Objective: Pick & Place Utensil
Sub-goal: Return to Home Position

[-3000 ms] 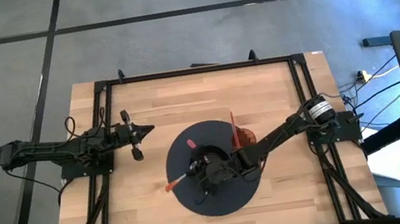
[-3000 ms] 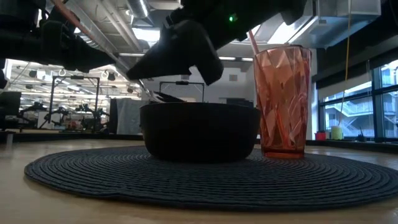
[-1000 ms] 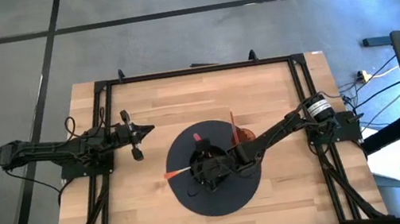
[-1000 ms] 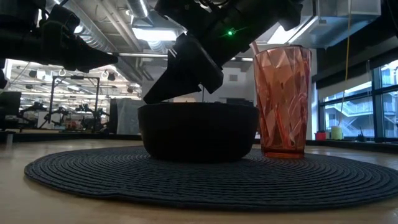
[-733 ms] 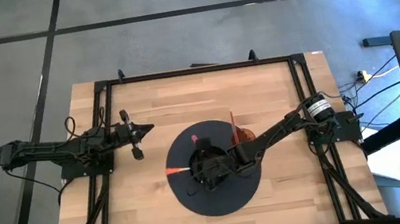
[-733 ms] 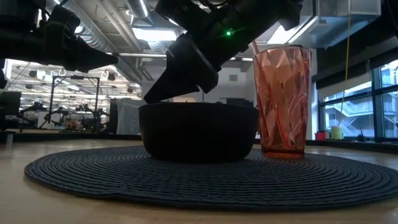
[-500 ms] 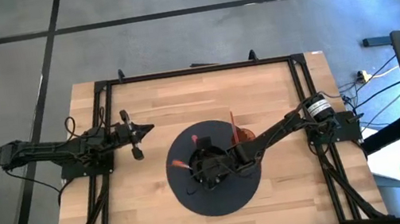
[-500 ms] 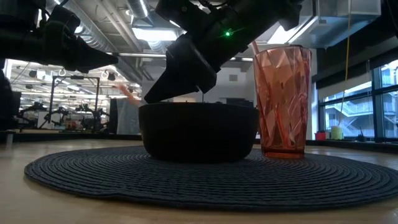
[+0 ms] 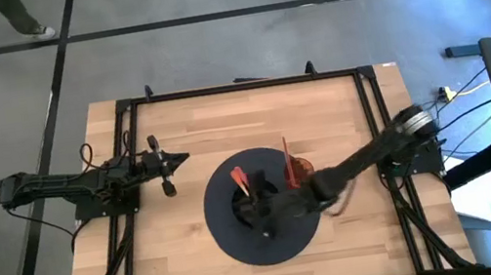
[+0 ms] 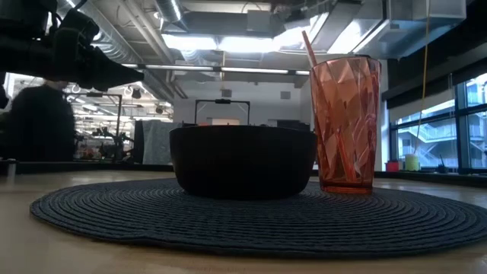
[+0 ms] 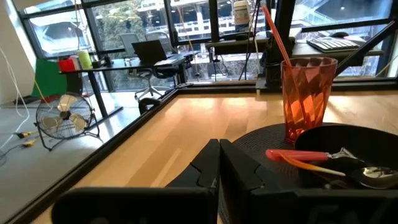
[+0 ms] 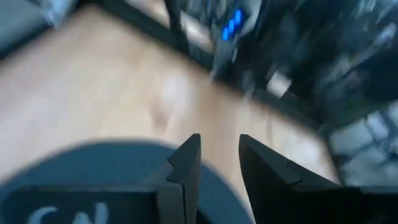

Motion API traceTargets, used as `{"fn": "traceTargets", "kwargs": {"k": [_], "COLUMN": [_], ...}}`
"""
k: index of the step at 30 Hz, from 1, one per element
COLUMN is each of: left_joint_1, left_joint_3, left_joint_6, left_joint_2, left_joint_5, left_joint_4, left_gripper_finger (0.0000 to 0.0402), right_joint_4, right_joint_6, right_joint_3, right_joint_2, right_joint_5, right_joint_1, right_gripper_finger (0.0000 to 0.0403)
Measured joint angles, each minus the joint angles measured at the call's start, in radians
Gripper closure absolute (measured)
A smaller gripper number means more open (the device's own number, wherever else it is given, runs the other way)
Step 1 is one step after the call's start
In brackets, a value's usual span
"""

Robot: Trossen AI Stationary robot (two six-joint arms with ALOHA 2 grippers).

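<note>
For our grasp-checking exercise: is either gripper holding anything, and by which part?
Nothing is held. The right gripper is open and empty over the mat; the left gripper is shut on nothing, off the mat.

- High view: overhead, straight down, far enough off to take in the whole table (image 9: pixel 173 119).
- Low view: table-top height, close to the mat (image 10: pixel 266 217), facing level into the room.
- Left wrist view: looks across the table past the left gripper (image 11: pixel 219 146). It shares the bowl (image 10: pixel 243 160) and tumbler (image 10: pixel 346 129) with both.
- Right wrist view: close, angled down over the mat edge.
</note>
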Motion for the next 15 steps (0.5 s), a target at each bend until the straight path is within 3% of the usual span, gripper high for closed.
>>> {"fn": "traceTargets", "kwargs": {"k": [4, 9, 11, 13, 15], "left_joint_1": [0.000, 0.000, 0.000, 0.000, 0.000], "left_joint_3": [0.000, 0.000, 0.000, 0.000, 0.000], "left_joint_6": [-0.025, -0.026, -0.013, 0.019, 0.041], "left_joint_2": [0.000, 0.000, 0.000, 0.000, 0.000], "left_joint_5": [0.001, 0.000, 0.002, 0.019, 0.050], "left_joint_4": [-0.004, -0.025, -0.033, -0.032, -0.032], "left_gripper_finger": [0.0398, 0.0398, 0.0398, 0.0398, 0.0398], "right_joint_4": [-0.078, -0.229, -0.319, -0.409, -0.461], "right_joint_6": [-0.047, 0.068, 0.078, 0.101, 0.124], "right_joint_3": [0.002, 0.002, 0.002, -0.011, -0.061], "right_joint_2": [-0.201, -0.505, -0.623, -0.736, -0.857], "right_joint_5": [-0.028, -0.297, -0.239, -0.125, -0.120], "right_joint_1": [0.044, 0.034, 0.038, 0.052, 0.056], "right_gripper_finger": [0.0302, 0.0368, 0.0393, 0.0393, 0.0393]}}
